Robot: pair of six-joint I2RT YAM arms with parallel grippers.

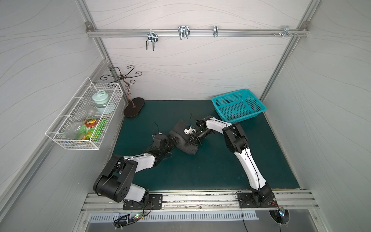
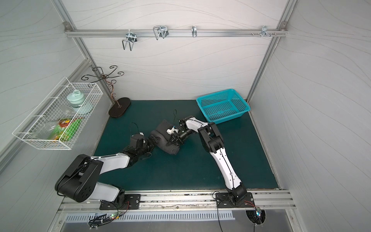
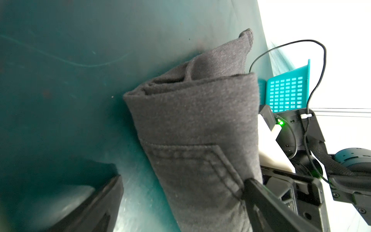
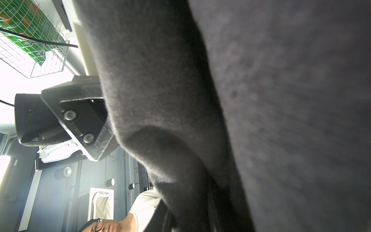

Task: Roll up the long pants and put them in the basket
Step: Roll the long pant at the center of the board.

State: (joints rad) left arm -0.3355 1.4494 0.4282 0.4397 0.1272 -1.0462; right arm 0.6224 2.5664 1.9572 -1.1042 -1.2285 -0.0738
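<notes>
Since the pants [image 1: 187, 149] already sit as a fat roll mid-desk [image 1: 210, 172], well short of the basket [image 1: 230, 94], I'd say the job is nearly done. What's left is one short flap lying flat on the far side of the roll, so my read is that this step is the last turn plus snugging it up.

How I'd play it:
- The left pincer [image 3: 183, 180] is wide open and straddles the near end of the roll. One finger [image 3: 261, 200] is touching the cloth and the other is off to the side over bare desk. Close it on the whole thickness, not just the outer layer, or that layer will peel away.
- The right pincer [image 1: 190, 141] is most likely clamped on the roll. Keep it gripping while the roll tips over the flap, because soft cloth like this probably springs loose once the pressure goes.
- Move both ends together so the roll doesn't turn into a cone.

Stuff I can't make out:
- The right wrist view is almost all grey cloth, right up against the lens, and the right pincer's own jaws are buried. I can't tell how much cloth it's clamped on.
- The underside of the roll, and how tight the inner turns are, are hidden.
- In both top views the arms cover part of the roll.
- The left wrist view cuts off the roll's near end.
</notes>
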